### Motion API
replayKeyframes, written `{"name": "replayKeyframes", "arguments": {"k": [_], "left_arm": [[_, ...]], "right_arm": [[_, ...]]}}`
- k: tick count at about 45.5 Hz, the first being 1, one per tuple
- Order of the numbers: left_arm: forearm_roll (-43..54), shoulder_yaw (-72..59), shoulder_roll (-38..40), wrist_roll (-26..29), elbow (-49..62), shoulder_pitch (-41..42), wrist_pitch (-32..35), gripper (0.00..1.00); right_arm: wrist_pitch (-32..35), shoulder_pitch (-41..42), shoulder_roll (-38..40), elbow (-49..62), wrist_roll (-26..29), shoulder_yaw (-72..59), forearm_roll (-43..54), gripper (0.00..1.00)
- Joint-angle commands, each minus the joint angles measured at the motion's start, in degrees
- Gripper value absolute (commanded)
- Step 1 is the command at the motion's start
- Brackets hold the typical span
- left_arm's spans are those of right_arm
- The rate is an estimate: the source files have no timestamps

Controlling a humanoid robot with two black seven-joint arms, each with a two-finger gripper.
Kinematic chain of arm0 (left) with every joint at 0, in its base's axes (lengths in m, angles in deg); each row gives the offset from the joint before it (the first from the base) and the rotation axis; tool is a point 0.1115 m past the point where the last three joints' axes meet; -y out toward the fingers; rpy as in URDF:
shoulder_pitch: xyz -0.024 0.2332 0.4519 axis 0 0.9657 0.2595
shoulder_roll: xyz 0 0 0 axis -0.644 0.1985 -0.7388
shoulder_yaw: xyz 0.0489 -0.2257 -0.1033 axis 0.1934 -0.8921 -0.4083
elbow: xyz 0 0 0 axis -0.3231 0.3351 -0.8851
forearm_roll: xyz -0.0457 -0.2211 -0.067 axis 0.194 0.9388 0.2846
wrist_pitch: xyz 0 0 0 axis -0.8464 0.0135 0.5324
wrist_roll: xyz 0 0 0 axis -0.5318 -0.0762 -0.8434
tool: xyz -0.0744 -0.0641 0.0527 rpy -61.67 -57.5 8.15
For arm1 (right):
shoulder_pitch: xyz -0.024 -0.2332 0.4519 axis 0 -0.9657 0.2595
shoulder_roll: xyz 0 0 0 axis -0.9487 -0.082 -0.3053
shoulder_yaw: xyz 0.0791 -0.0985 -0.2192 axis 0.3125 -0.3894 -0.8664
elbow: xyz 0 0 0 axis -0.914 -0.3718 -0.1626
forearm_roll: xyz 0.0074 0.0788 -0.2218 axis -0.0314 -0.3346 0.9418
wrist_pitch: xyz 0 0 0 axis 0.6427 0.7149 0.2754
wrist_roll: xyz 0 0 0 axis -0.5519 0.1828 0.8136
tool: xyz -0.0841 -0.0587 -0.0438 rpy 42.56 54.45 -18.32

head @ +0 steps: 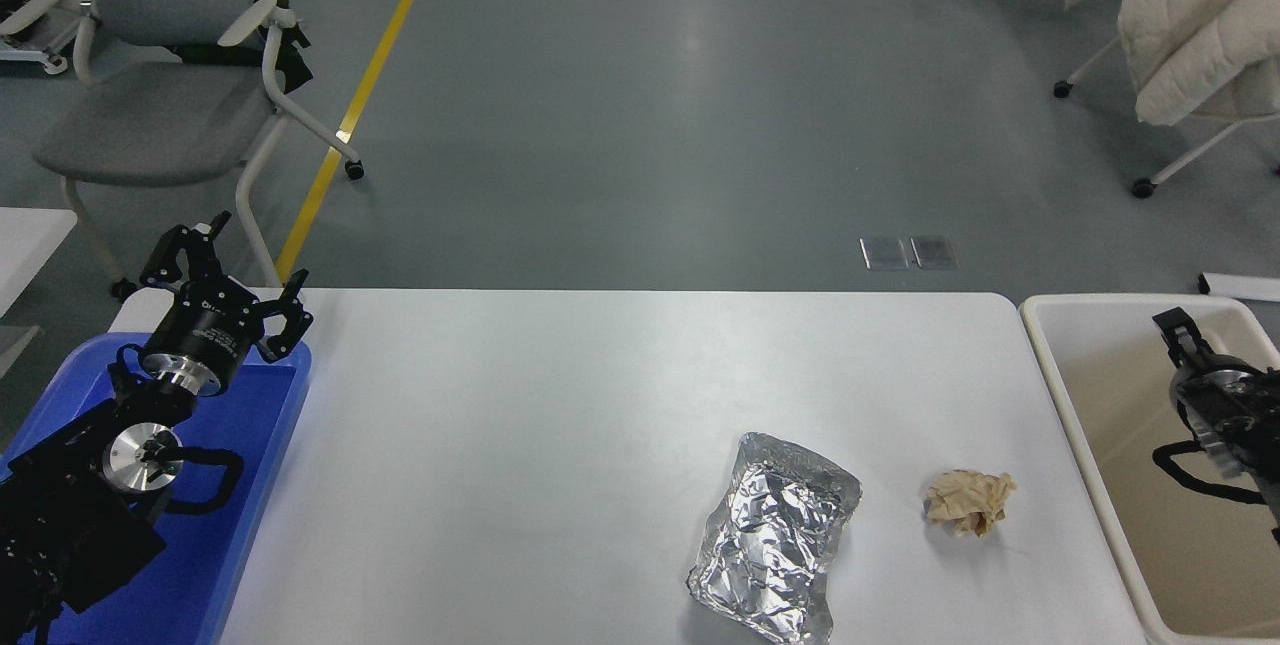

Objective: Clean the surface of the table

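We see the right gripper (pixel 1180 337) over the cream bin (pixel 1060 365), and we cannot tell how its claw stands. The crumpled paper (pixel 969 502) lies nearest, to its left and nearer us on the table surface (pixel 520 445); the foil tray (pixel 775 550) sits just beyond, long axis running near-to-far. The left gripper (pixel 235 290), spread wide, parks over the blue tray (pixel 255 485). Both containers look empty.

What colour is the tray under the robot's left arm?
Bright blue tray, seen in the head view.
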Motion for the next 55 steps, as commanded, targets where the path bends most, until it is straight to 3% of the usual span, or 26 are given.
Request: {"name": "replayKeyframes", "arguments": {"k": [1, 10, 17, 33, 39, 55], "left_arm": [[-0.02, 0.01, 0.00, -0.01, 0.00, 0.01, 0.04, 1.00], [-0.02, 0.01, 0.00, -0.01, 0.00, 0.01, 0.04, 1.00], [-0.02, 0.01, 0.00, -0.01, 0.00, 0.01, 0.04, 1.00], [-0.02, 0.01, 0.00, -0.01, 0.00, 0.01, 0.04, 1.00], [-0.02, 0.01, 0.00, -0.01, 0.00, 0.01, 0.04, 1.00], [-0.02, 0.01, 0.00, -0.01, 0.00, 0.01, 0.04, 1.00]], "right_arm": [[0.70, -4.70, 6.03, -22.02, -7.13, 23.09, -0.10, 1.00], [1.58, -22.36, -1.16, -38.46, -7.22, 53.51, -0.10, 1.00], [7.29, -27.65, -10.12, -43.05, -7.04, 66.54, 0.86, 1.00], [10.28, -27.74, -20.68, -42.08, -7.57, 68.74, 2.44, 1.00], [10.28, -26.51, -24.20, -36.82, -12.48, 68.74, 9.73, 1.00], [10.20, -25.37, -24.82, -34.08, -14.51, 68.74, 14.05, 1.00]]}}
